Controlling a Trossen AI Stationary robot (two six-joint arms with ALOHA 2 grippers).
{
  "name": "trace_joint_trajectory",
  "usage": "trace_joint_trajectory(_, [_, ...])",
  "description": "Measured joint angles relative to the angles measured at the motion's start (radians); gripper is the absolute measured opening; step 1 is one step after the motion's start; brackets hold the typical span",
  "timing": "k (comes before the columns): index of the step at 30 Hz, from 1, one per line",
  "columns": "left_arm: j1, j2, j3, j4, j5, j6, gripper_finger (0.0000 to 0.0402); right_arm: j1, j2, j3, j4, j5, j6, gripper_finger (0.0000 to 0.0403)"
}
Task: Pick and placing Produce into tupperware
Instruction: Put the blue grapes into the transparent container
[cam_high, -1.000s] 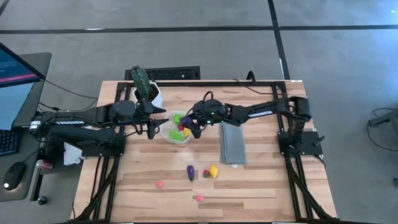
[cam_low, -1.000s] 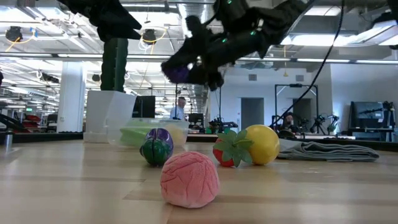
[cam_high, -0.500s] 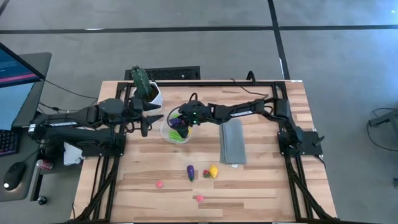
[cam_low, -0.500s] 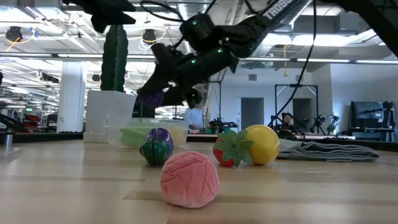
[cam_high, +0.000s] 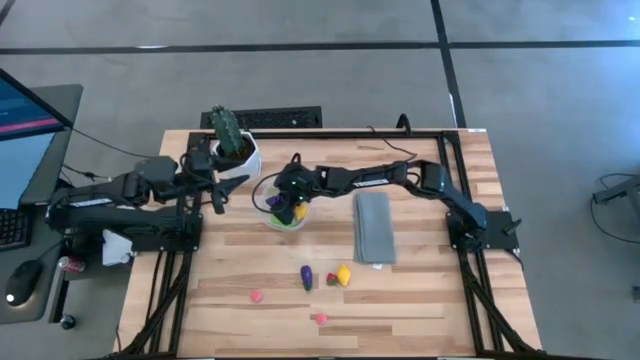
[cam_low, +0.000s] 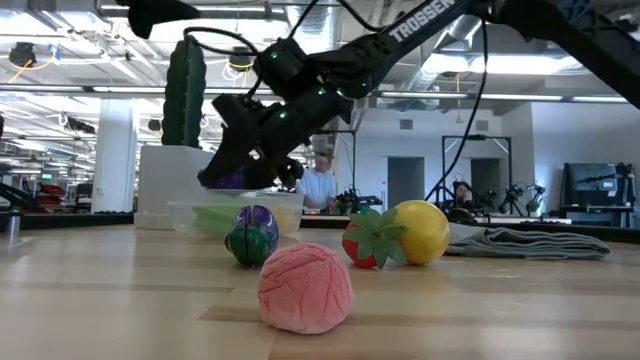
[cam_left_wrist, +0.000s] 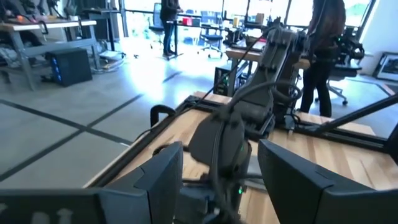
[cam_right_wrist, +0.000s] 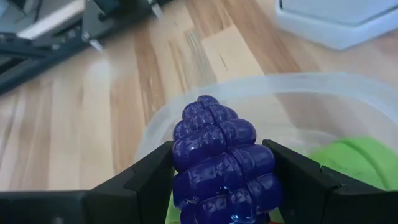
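R arm stretched across table toward L side, right gripper (cam_high: 277, 203) clamped on purple grape bunch (cam_right_wrist: 219, 162). L arm pulled back at table's L edge, left gripper (cam_high: 218, 192) fingers apart, empty.

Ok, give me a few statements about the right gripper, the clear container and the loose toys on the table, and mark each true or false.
1. The right gripper holds a purple toy grape bunch. True.
2. It hangs over the round clear plastic container. True.
3. The container is empty. False: green and yellow pieces lie in it.
4. The yellow toy lemon sits inside the container. False: it lies on the wooden table.
5. The left gripper grips the green cactus. False: it holds nothing.
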Motion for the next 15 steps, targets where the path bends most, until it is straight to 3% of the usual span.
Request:
trace_joint_trajectory(9, [0.000,-0.010,0.000,-0.016,0.000,-0.003,0.0199,-0.003,0.008,0.029,-0.031,-0.002,-0.026,0.0256])
trace_joint_trajectory(15, [0.000,-0.010,0.000,-0.016,0.000,-0.003,0.0199,-0.007,0.008,0.029,-0.031,-0.057,-0.027,0.0256])
